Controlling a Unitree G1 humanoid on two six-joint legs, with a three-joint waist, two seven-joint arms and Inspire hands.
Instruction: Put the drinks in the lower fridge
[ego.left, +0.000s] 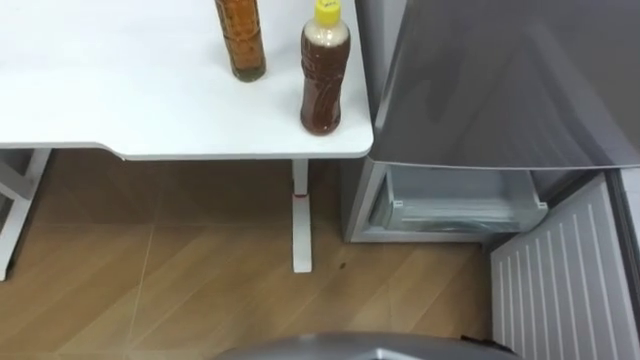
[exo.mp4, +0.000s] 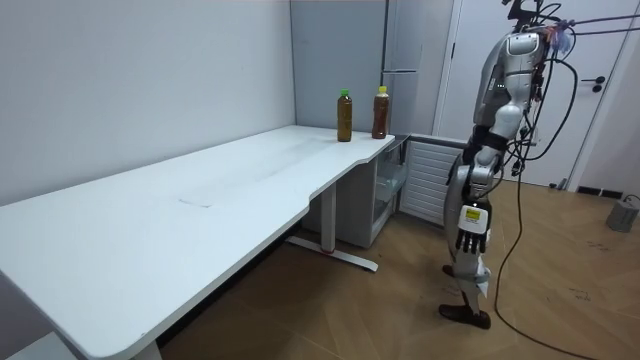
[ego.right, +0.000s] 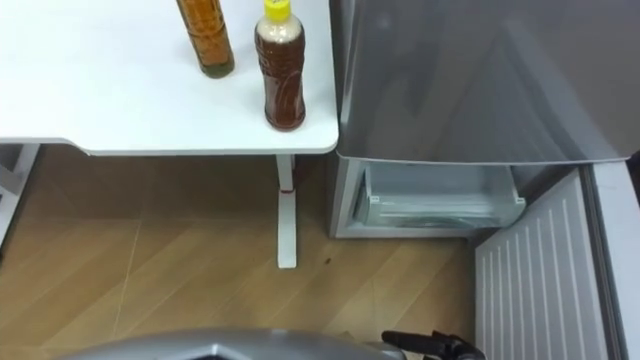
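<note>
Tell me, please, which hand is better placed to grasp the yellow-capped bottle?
Probably the left: the yellow-capped bottle stands on the white table's corner, to the robot's left of the fridge, and the left hand hangs open and empty on that side.

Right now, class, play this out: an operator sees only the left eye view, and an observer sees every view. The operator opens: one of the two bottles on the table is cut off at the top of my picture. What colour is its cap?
Observer: Green. In the room view the green-capped bottle stands beside the yellow-capped bottle at the far end of the table.
Operator: Is either bottle being held yet?
Observer: No. The left hand hangs at the robot's side with its fingers relaxed and nothing in it. The robot stands upright by the open lower fridge door, apart from the table.
</note>
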